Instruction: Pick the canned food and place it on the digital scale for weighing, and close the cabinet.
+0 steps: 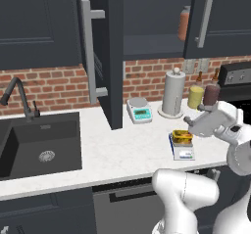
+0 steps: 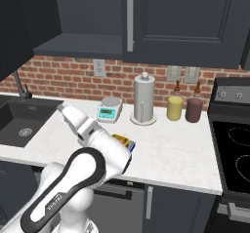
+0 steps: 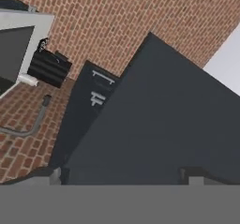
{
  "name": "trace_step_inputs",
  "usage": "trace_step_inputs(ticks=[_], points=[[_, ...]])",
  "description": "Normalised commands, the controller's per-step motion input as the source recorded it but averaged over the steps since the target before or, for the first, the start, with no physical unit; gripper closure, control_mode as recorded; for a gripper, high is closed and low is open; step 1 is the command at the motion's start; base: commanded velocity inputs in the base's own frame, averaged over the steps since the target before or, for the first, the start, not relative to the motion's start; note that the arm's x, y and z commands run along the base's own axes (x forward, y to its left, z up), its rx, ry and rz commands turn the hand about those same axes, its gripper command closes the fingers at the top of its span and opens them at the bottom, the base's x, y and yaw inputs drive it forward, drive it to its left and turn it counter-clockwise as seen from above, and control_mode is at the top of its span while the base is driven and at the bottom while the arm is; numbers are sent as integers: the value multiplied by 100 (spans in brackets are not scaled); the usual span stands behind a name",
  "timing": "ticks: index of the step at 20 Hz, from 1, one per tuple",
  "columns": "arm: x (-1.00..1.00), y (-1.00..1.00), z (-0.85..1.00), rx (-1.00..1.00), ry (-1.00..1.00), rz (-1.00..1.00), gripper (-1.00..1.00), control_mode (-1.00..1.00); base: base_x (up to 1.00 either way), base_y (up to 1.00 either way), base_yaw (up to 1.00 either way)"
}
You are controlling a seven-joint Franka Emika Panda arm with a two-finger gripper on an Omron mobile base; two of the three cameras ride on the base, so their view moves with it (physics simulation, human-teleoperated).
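Entry, nearest first. Gripper (image 1: pixel 188 124): at the end of the white arm, high above the counter (image 1: pixel 122 150) and nearer the cameras than the tin; the hand view has its two finger tips (image 3: pixel 55 176) standing well apart with nothing between them, so the jaws are open and empty. The hand camera looks toward the dark open cabinet door (image 3: pixel 154 120) against the brick wall (image 3: pixel 117 21). Canned food (image 1: pixel 182 136): flat yellow-gold tin, resting on the digital scale (image 1: pixel 183 151), the blue-edged square unit with its white display strip toward the counter's front edge. Judgement: the weighing step looks done. Sink (image 1: pixel 41 147): set into the counter at left, faucet behind it. White scale (image 1: pixel 139 110): round platter, teal display, near the back wall; not the task's. Paper towel roll (image 1: pixel 173 93), yellow jar (image 1: pixel 195 97) and brown jar (image 1: pixel 212 95): along the backsplash. Cabinet (image 1: pixel 152 17): above, door (image 1: pixel 100 57) swung out edge-on over the counter, orange-brown jar (image 1: pixel 183 24) on the shelf. Step in hand, as judged: closing. Next move calls for raising the hand to the door's outer face and pushing it round to shut, clear of the bar handle (image 1: pixel 88 52).
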Motion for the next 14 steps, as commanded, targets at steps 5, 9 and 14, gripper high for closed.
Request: trace_step_inputs(ticks=[5,9,14], points=[[-90,100,-33,0,-15,-48,-100,-100,0,0,0],[-85,100,-29,1,-28,-45,-100,-100,0,0,0],[-83,100,-24,0,-34,-42,-100,-100,0,0,0]])
